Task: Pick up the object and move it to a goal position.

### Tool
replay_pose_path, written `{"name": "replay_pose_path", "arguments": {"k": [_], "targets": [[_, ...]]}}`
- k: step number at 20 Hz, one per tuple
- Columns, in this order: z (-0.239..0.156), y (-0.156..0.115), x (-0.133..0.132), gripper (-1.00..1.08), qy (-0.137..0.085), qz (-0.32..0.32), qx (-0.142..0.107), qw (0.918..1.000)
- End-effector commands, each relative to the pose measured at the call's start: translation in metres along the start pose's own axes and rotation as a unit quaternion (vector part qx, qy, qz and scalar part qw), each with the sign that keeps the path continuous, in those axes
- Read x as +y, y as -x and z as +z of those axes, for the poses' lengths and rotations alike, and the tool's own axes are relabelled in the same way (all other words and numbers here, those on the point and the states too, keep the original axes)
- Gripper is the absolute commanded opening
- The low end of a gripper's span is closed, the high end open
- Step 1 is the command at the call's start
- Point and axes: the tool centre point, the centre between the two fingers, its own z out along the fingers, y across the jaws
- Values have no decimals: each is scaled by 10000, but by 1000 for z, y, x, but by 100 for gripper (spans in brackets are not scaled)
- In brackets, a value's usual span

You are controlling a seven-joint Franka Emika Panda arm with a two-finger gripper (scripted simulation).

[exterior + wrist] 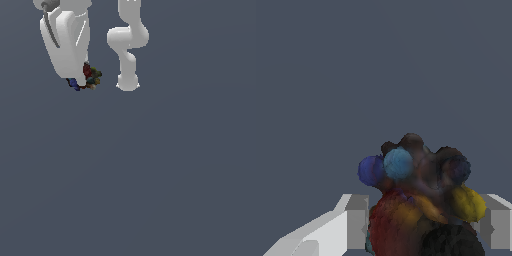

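Slate-grey void surrounded the Panda's claw [423,230], fingers [356,222] clamped on the knobbly multicoloured lump [421,200] held betw. them. Judged risk: the lump bulged well past the pads, so irregular contact could let it twist or slip en route.

object [421,200] betw gripper [423,227] fingers, arm base [128,82] prob. behind

Knobbly matt object [421,200] between smooth white jaws.
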Motion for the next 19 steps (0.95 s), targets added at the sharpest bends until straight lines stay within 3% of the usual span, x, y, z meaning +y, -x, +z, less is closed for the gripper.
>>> {"name": "replay_pose_path", "arguments": {"k": [1,9,19], "targets": [[-16,-8,1,-100,1,-7,1,10000],[-46,-24,0,-100,2,-11,2,10000],[-55,-29,-1,-100,2,-11,2,10000]]}}
